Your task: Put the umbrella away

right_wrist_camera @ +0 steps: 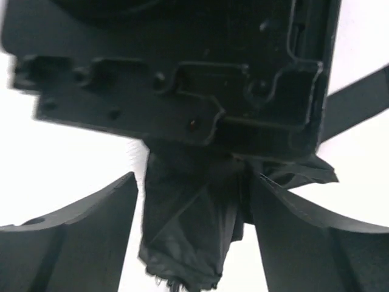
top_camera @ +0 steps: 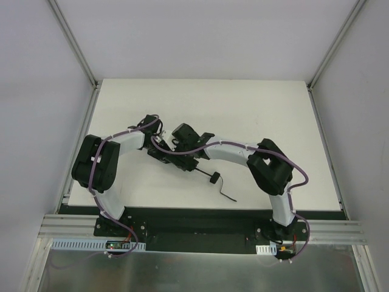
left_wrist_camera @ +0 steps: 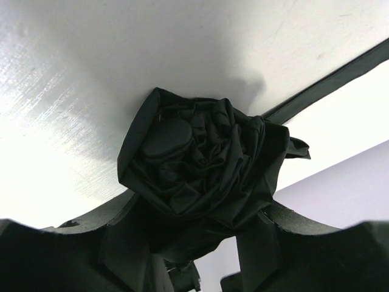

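Umbrella [left_wrist_camera: 200, 161]: matte black, crumpled fabric bundle with a thin shaft and knob handle; lay mid-tabletop [top_camera: 255, 115].
Left gripper [left_wrist_camera: 197, 210]: clamped on the bunched canopy.
Right gripper [right_wrist_camera: 193, 182]: jaws apart, straddling the folds.

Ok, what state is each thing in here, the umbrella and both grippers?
umbrella: folded, canopy bunched and loose.
shaft: partly out between canopy and handle.
left gripper: shut on the umbrella's canopy end.
right gripper: open, fingers astride the canopy.
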### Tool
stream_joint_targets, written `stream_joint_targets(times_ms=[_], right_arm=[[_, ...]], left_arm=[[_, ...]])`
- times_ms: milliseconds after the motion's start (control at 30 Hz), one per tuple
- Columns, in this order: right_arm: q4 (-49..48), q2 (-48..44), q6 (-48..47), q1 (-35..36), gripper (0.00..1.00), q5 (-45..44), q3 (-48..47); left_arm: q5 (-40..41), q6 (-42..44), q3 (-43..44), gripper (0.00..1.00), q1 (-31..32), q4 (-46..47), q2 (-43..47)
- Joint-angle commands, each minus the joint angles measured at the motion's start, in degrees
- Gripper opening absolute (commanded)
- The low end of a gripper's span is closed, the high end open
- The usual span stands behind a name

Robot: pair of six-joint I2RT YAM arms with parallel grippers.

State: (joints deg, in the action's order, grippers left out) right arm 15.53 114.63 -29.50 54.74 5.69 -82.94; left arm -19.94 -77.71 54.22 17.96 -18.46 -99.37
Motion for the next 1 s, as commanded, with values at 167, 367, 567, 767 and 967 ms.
stream_joint_targets(times_ms=[167,367,567,767,967], right_arm=[[-0.1,3.6,-0.6,1.2,0.33,-11.5,1.1],[0.4,3.1,4.3,-1.9,0.0,3.6,4.4],[-0.6,4.7,11.4,-8.3,0.0,24.2,4.9],[-0.5,10.5,18.3,-13.2,0.0,41.0,2.2],[3.4,17.0,23.9,-16.2,0.0,49.8,-2.2]], left_arm=[[0.4,0.3,2.1,0.0,0.0,-15.9,-5.0],[3.4,8.4,6.1,0.52,0.1,-15.4,-3.6],[5.0,12.3,3.1,0.82,0.1,-10.0,0.1],[4.0,10.0,-3.0,0.81,1.3,-2.7,1.0],[6.1,10.0,-4.3,0.55,2.6,-2.5,0.8]])
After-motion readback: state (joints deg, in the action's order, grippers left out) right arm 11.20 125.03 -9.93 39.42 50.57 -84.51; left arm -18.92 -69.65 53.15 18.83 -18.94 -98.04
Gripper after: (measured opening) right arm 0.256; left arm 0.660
